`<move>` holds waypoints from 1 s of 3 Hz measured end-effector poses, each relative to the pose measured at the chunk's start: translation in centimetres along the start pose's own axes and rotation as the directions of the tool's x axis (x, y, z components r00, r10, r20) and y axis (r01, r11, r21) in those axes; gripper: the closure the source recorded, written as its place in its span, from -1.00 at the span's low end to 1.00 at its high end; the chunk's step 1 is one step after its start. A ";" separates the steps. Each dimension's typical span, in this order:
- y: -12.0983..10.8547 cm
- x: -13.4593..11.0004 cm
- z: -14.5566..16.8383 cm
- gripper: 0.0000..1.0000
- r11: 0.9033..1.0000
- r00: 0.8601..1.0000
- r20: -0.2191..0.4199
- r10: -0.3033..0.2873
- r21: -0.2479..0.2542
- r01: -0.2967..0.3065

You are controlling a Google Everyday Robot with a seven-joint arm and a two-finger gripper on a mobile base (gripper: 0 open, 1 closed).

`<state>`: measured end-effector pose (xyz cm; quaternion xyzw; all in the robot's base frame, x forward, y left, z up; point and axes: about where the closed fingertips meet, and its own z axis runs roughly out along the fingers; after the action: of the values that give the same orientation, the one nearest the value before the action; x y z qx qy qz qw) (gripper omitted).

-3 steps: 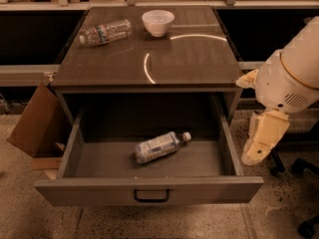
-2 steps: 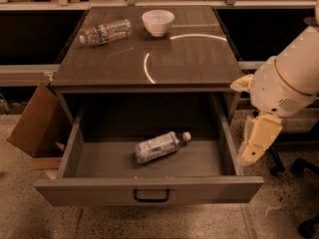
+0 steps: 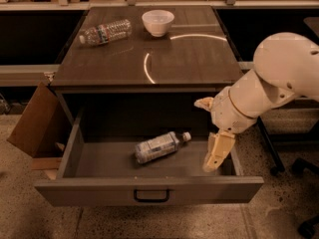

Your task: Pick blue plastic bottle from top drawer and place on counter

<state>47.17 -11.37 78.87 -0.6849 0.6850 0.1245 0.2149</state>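
Camera view gives me the drawer [image 3: 149,190] standing open, the bottle [image 3: 158,147] lying on its side on the drawer floor, cap toward the right. My gripper [image 3: 218,152] hangs pointing down over the drawer's right end, apart from the bottle; it is spread. The arm [image 3: 269,83] is cut off at the right edge. On the counter [image 3: 199,54] sit a ribbed bottle [image 3: 105,32] and a bowl [image 3: 158,22].
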 end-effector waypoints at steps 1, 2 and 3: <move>0.0 0.0 0.0 -1.00 1.000 1.000 0.000 0.000 0.000 0.000; -0.7 0.4 2.4 -1.00 1.000 1.000 0.022 -0.002 -0.009 0.002; -1.9 0.7 5.1 -1.00 1.000 0.998 0.057 -0.018 -0.007 0.018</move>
<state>49.75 -9.66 74.31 -0.6880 0.6720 0.1444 0.2329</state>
